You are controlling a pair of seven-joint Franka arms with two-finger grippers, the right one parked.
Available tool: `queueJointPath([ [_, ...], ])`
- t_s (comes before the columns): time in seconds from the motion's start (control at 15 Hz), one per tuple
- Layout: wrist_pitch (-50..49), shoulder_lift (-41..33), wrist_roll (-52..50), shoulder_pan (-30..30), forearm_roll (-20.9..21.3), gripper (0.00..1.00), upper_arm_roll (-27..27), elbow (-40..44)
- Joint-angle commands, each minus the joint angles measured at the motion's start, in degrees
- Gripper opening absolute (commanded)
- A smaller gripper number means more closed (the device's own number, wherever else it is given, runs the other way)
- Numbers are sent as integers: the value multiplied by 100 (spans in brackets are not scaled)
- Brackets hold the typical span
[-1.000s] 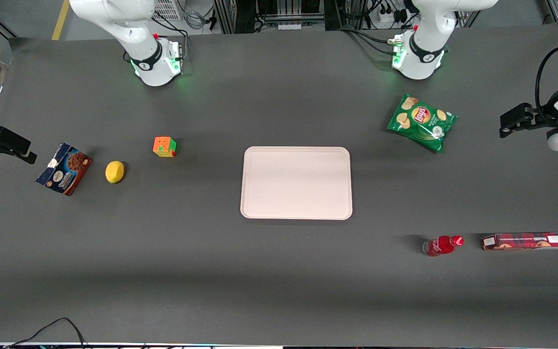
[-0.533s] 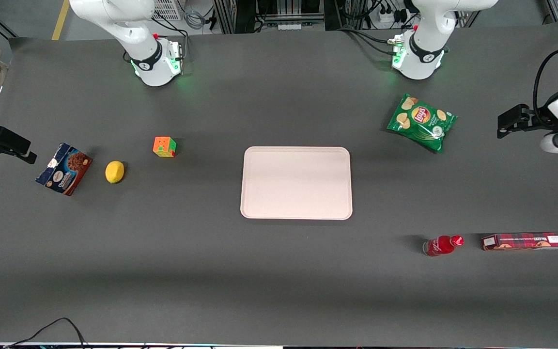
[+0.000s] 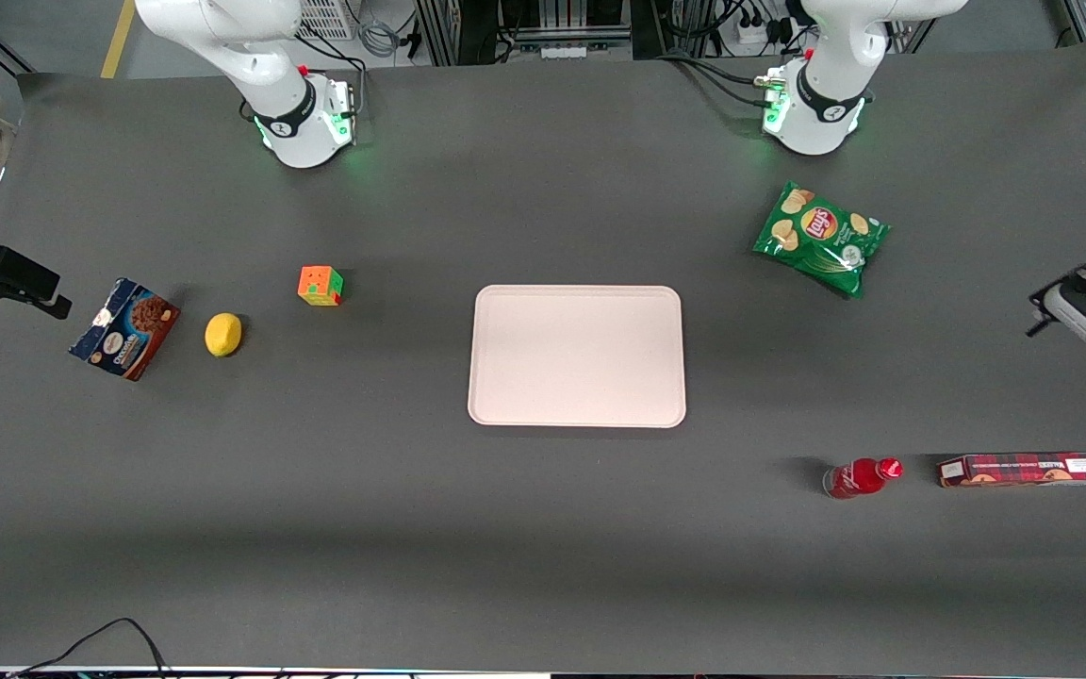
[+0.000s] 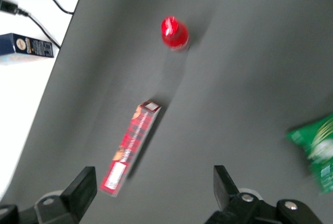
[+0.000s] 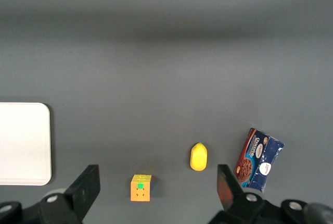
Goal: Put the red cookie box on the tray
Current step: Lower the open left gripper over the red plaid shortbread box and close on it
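Two fingers (image 4: 83, 190) spread open above red cookie box (image 4: 131, 148), tips in view; tray (image 3: 576, 356) bare

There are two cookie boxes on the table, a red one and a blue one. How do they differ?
The long, slim red plaid cookie box lies square to the table edge near the open gripper; the blue-and-brown chocolate cookie box is shorter, stubbier, sits askew, and lies toward the parked arm's end. Both rest on the table, off the pale pinkish tray.

A slim dark-red plaid cookie box (image 3: 1033, 469) is seen lying flat, well apart from the bare pinkish-cream tray (image 3: 577, 356) at mid-table.
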Motion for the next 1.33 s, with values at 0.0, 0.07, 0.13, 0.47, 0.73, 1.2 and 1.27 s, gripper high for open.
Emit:
queueJointPath([
  [0.0, 383, 422, 1746, 307, -7, 100, 123, -95],
  [0.07, 540, 606, 2107, 317, -16, 100, 211, -86],
  [0.13, 803, 773, 2346, 317, -25, 100, 325, -86],
  [0.47, 1463, 1705, 3504, 317, -1041, 100, 782, -16],
  [0.73, 1640, 2443, 4000, 457, -1466, 100, 844, 554],
  [1.2, 1913, 3209, 4517, 642, -1790, 99, 809, 995],
  [1.27, 1913, 3279, 4658, 677, -1913, 99, 809, 1030],
])
